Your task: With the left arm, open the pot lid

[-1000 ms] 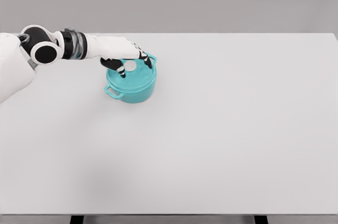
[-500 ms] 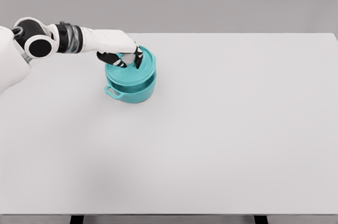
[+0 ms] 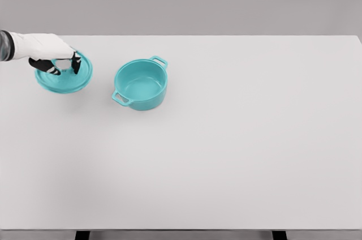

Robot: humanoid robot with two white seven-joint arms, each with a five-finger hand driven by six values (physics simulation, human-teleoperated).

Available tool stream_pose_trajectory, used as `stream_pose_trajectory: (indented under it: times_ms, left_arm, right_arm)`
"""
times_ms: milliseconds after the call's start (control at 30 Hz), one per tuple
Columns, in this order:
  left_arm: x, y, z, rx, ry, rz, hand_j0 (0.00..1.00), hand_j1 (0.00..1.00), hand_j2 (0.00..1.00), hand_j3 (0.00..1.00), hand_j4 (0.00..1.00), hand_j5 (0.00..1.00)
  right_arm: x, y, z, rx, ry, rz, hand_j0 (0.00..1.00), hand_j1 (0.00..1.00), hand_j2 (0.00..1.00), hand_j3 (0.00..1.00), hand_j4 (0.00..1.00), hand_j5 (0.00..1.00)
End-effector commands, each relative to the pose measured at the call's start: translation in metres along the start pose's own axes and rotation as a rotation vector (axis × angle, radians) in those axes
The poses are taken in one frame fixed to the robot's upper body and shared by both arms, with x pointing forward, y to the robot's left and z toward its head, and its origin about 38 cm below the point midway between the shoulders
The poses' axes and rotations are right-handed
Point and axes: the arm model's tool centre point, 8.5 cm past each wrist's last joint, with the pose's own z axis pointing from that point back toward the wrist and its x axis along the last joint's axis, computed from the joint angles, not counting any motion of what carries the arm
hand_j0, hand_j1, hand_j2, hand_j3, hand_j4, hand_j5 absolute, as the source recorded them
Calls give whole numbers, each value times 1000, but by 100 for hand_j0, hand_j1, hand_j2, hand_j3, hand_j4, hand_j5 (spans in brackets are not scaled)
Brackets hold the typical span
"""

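A teal pot with two side handles stands uncovered on the white table, left of the middle. Its inside is bare. The teal lid is well to the left of the pot, near the table's left edge, tilted slightly. My left hand comes in from the left edge and is shut on the lid's knob, fingers curled over its top. Whether the lid rests on the table or hangs just above it I cannot tell. The right arm does not show.
The table's far edge runs just behind the pot and the lid. Dark table legs show below the front edge. Nothing else stands on the table.
The lid came off the pot and travelled left with my left hand, from above the pot to near the table's left edge. The pot stayed put.
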Motion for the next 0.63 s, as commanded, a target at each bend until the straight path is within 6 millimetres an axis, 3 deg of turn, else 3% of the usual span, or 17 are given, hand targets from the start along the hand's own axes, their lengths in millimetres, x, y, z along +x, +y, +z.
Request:
stream_pose_trajectory:
  times_ms: [0, 67, 267, 300, 367, 467, 600]
  left_arm:
    - [-1, -1, 1, -1, 3, -1, 91, 91, 91, 91, 91, 91]
    - [1, -3, -1, -5, 0, 2, 100, 100, 100, 100, 100, 100]
    - [3, -6, -1, -7, -23, -4, 100, 100, 100, 100, 100, 100]
    - [0, -8, 2, -10, -13, 3, 100, 100, 100, 100, 100, 100]
    - [-21, -17, 28, -4, 36, 52, 100, 100, 100, 100, 100, 100]
    - [-57, -41, 39, -9, 113, 196, 100, 100, 100, 100, 100, 100]
    - [-67, -52, 43, -25, 145, 224, 100, 100, 100, 100, 100, 100]
  right_arm:
    - [0, 0, 0, 0, 0, 0, 100, 100, 100, 100, 100, 100]
    - [0, 0, 0, 0, 0, 0, 100, 100, 100, 100, 100, 100]
    - [0, 0, 0, 0, 0, 0, 100, 100, 100, 100, 100, 100]
    - [0, 0, 0, 0, 0, 0, 100, 100, 100, 100, 100, 100]
    - [0, 0, 0, 0, -1, -2, 100, 100, 100, 100, 100, 100]
    - [0, 0, 0, 0, 0, 0, 100, 100, 100, 100, 100, 100]
    - [0, 0, 0, 0, 0, 0, 100, 100, 100, 100, 100, 100]
